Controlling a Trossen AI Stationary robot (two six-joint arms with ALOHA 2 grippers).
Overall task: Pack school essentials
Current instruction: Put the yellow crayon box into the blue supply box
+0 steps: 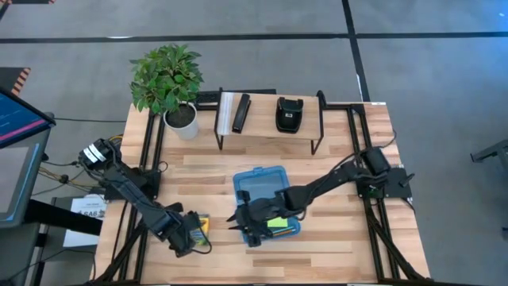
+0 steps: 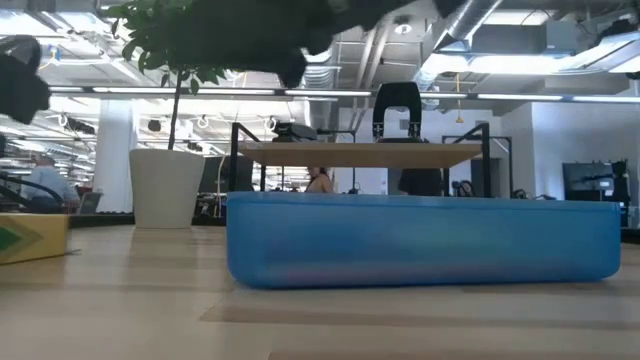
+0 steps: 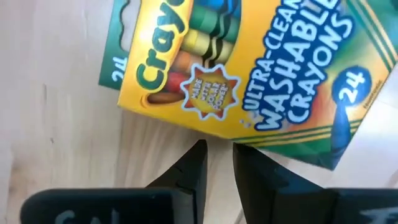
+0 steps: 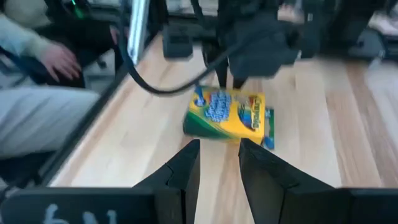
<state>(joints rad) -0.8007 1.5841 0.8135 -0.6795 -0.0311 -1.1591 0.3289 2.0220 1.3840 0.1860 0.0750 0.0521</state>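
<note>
The yellow-green crayon box (image 3: 236, 68) lies flat on the table near its front left (image 1: 200, 228). My left gripper (image 3: 219, 152) points down at the box's edge, its fingers a narrow gap apart with nothing between them. It also shows in the right wrist view as the left gripper (image 4: 230, 78), standing over the box's far edge (image 4: 230, 115). My right gripper (image 4: 219, 149) hangs over the near left corner of the blue plastic case (image 1: 258, 183), slightly open and empty, facing the crayon box. A lime-green sticky-note pad (image 1: 278, 224) lies in the case.
A low shelf (image 1: 270, 131) at the back carries a black bar (image 1: 240, 113) and a black hole punch. A potted plant (image 1: 167, 79) stands at the back left. A seated person (image 4: 37, 56) shows beyond the table's front edge.
</note>
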